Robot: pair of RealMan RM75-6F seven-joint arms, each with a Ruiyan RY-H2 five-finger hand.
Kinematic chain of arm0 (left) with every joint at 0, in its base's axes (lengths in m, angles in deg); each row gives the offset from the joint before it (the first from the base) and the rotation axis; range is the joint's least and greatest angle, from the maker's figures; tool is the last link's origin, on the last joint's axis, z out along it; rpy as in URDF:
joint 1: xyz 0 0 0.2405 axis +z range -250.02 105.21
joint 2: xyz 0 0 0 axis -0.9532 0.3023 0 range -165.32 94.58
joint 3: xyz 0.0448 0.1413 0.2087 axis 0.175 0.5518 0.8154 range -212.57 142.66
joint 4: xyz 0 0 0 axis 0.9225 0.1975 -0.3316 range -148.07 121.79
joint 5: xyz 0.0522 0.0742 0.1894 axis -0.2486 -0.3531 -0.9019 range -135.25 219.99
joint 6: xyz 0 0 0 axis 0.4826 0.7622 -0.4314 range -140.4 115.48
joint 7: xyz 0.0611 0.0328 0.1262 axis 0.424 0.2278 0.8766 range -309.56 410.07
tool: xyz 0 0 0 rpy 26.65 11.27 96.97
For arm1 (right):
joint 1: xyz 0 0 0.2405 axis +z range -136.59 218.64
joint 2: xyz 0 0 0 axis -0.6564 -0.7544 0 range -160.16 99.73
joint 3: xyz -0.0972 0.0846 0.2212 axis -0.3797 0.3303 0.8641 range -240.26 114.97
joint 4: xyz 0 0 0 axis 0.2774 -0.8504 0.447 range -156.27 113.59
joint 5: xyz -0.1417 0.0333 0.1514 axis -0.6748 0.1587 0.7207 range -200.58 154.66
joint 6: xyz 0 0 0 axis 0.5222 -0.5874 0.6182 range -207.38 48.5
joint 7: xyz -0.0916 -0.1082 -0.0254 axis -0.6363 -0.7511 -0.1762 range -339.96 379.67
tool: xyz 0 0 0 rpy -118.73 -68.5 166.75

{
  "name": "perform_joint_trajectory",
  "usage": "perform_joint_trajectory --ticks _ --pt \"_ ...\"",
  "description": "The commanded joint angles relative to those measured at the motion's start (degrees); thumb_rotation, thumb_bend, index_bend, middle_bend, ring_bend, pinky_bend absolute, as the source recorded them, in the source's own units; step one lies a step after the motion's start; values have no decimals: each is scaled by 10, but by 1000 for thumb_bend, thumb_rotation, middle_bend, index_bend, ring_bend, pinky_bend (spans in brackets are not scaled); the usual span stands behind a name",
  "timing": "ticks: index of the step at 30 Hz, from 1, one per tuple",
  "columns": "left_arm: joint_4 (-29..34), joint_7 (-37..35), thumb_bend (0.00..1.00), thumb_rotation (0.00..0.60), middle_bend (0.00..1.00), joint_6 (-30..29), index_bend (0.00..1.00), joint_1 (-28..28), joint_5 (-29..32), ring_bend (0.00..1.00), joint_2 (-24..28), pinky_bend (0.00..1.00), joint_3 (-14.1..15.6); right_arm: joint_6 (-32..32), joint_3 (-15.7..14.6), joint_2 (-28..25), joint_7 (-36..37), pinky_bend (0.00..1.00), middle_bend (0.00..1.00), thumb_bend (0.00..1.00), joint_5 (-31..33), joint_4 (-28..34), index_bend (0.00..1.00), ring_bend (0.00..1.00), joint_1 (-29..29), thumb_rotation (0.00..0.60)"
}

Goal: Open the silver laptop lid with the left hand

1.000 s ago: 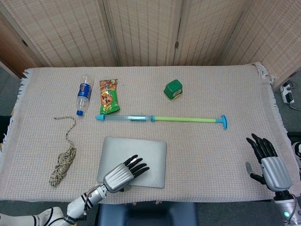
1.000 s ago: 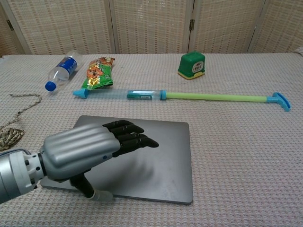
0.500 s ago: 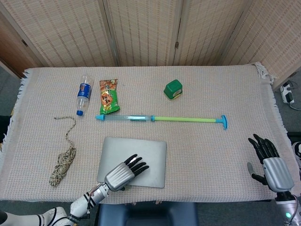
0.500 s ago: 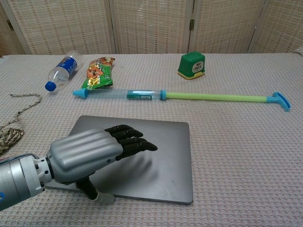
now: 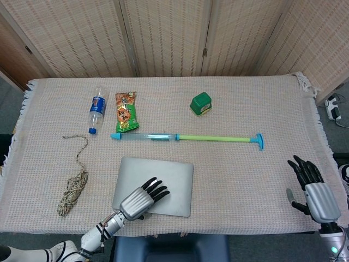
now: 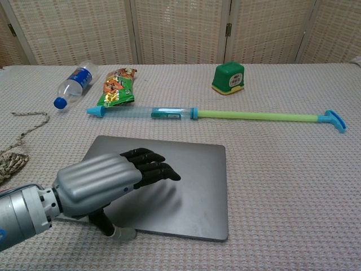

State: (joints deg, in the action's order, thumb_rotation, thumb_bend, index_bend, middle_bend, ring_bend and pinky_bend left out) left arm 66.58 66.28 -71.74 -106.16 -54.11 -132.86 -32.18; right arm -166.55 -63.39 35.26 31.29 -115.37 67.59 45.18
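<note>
Left hand (image 6: pixel 104 178) drawn slightly back over closed silver laptop (image 6: pixel 192 186), fingers extended, holding nothing, thumb at near edge.

The left hand (image 6: pixel 107 183) covers part of the silver laptop (image 6: pixel 192 180), so you cannot tell if its fingers touch the lid. In the chest view, the rope (image 6: pixel 12 161) is cut off by the left edge. The right hand (image 5: pixel 313 191) does not show there. The words on the snack bag (image 5: pixel 126 112) are too small to read.
</note>
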Motion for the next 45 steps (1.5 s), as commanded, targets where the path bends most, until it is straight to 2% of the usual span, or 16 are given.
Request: perform_joint_trajectory --ticks 1,5,10,15,22,28,36,45 --pt "-10 -16 332 600 158 -9 182 1 -5 64 -4 0 4 0 0 0 1 0 0 528 -1 0 0 0 0 600" --pt "-24 -38 419 600 188 -24 217 4 -8 73 -10 0 6 -2 1 1 3 0 0 528 -3 -1 0 0 -1 600" --pt "-52 -62 469 600 216 -49 216 8 -14 88 -28 0 5 -5 1 1 7 0 0 529 -6 -2 0 0 -2 600" --pt "-122 -111 493 600 228 -124 202 20 -36 99 -71 0 -6 -12 -1 2 14 0 0 528 -12 -5 0 0 -5 600" --pt "-236 -174 498 600 228 -213 187 22 -44 98 -139 0 -41 -23 -9 -3 27 0 0 528 -34 -4 0 0 -9 600" --pt "-280 -192 499 600 228 -236 182 4 -38 93 -166 0 -68 4 -36 -12 44 0 0 528 -75 -4 0 30 6 600" --pt "-294 -186 537 600 228 -237 188 -20 -32 93 -172 0 -83 70 -70 -20 56 0 0 537 -122 8 0 44 46 600" --pt "-284 -149 558 600 228 -222 186 -48 -23 93 -161 0 -97 166 -82 -12 33 0 0 722 -141 42 0 36 107 600"
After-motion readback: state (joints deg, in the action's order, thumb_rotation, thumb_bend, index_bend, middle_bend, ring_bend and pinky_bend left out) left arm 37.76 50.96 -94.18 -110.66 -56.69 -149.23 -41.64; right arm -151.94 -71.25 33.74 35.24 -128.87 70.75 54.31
